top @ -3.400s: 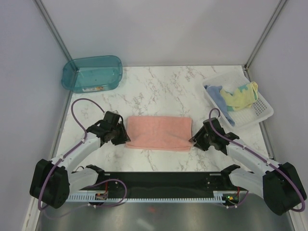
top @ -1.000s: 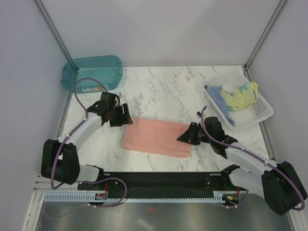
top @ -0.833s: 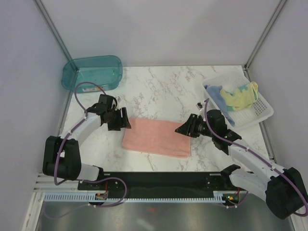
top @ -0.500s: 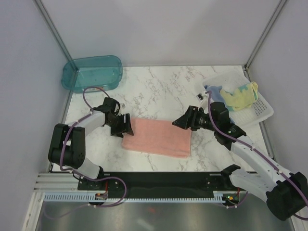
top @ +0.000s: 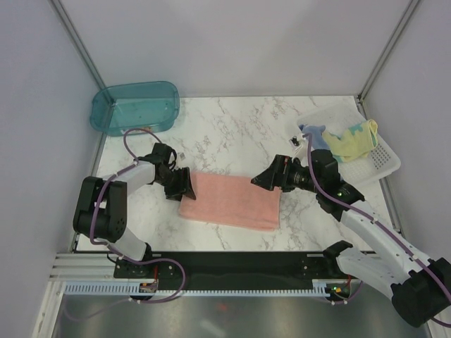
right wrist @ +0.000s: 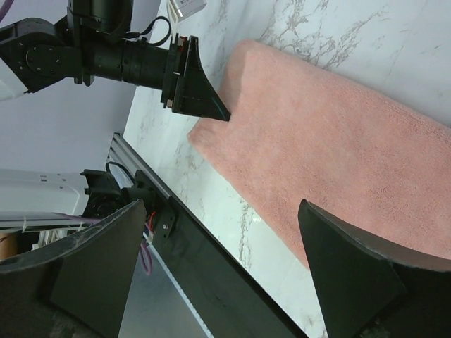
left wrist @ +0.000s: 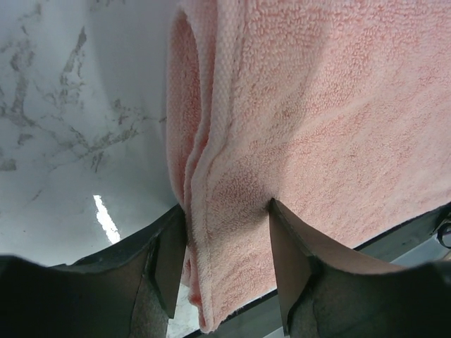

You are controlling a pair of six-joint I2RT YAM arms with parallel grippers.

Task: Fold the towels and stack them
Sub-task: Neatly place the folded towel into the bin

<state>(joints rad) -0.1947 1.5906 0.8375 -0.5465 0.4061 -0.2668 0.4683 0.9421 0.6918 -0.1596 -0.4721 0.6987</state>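
The salmon-pink towel (top: 229, 201) lies folded flat mid-table. My left gripper (top: 181, 184) is at its left edge. In the left wrist view the gripper (left wrist: 227, 208) has both fingers (left wrist: 169, 260) part open astride the folded layers of the towel (left wrist: 317, 105). My right gripper (top: 262, 180) hovers well above the towel's far right corner, open wide and empty. The right wrist view shows this gripper (right wrist: 223, 204) above the towel (right wrist: 317, 141), with the left gripper (right wrist: 194, 88) beyond. A pale yellow towel (top: 352, 139) and a light blue towel (top: 310, 131) lie crumpled in the basket.
The white perforated basket (top: 384, 169) stands at the right edge, partly behind my right arm. A teal plastic bin (top: 134, 107) sits at the back left corner. Grey walls enclose the table, and a black rail (top: 239, 264) runs along the near edge.
My right gripper opened wide and lifted off the towel's right end, drawing back. My left gripper slid down to the towel's left edge and its jaws widened astride the fold.
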